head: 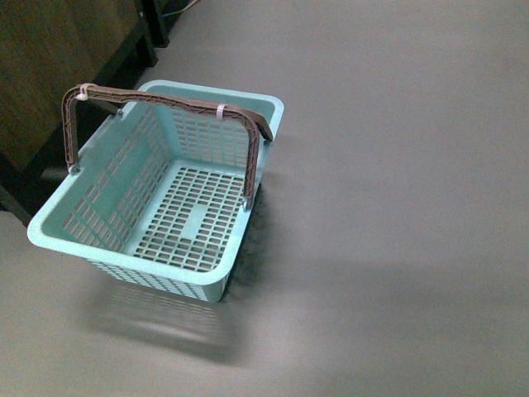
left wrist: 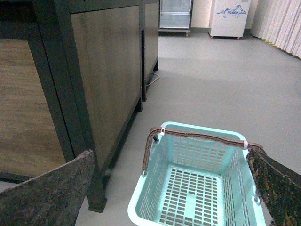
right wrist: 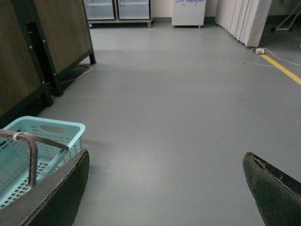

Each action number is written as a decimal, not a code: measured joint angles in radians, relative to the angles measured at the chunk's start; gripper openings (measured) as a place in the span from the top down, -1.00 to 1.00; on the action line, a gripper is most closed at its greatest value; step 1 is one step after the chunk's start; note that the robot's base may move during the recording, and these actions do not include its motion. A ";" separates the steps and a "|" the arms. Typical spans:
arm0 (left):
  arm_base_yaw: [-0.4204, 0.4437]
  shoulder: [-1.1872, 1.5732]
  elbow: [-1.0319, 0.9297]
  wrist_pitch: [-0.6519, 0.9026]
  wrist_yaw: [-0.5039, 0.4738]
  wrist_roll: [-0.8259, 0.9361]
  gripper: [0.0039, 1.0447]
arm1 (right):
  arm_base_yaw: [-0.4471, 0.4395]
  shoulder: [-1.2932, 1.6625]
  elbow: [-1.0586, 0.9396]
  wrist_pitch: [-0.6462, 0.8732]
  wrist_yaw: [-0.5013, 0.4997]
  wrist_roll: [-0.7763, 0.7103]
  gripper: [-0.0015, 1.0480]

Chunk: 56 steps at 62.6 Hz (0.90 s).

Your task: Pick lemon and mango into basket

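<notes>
Both left claw [left wrist: 169,156] and right claw [right wrist: 165,157] gape; basket [head: 211,88] handles upright; chest [left wrist: 228,19] lettering unreadable.

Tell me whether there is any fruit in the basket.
No, the basket holds nothing; its slotted floor shows bare in the front view.

The grey floor [head: 397,165] is smooth and glossy, and the basket [head: 211,88] stands upright on it (its shadow falls on the near side). Just left of the basket a dark-framed wooden cabinet [head: 50,74] rests on the floor on its legs. Well off to the right lie a white cable [right wrist: 277,52] and a painted yellow line [right wrist: 282,69].
</notes>
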 joint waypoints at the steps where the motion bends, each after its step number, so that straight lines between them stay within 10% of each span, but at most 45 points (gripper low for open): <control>1: 0.000 0.000 0.000 0.000 0.000 0.000 -0.87 | 0.000 0.000 0.000 0.000 0.000 0.000 -0.83; 56: -0.014 0.183 0.068 -0.164 -0.019 -0.108 -0.87 | 0.000 0.000 0.000 0.000 0.000 0.000 -0.83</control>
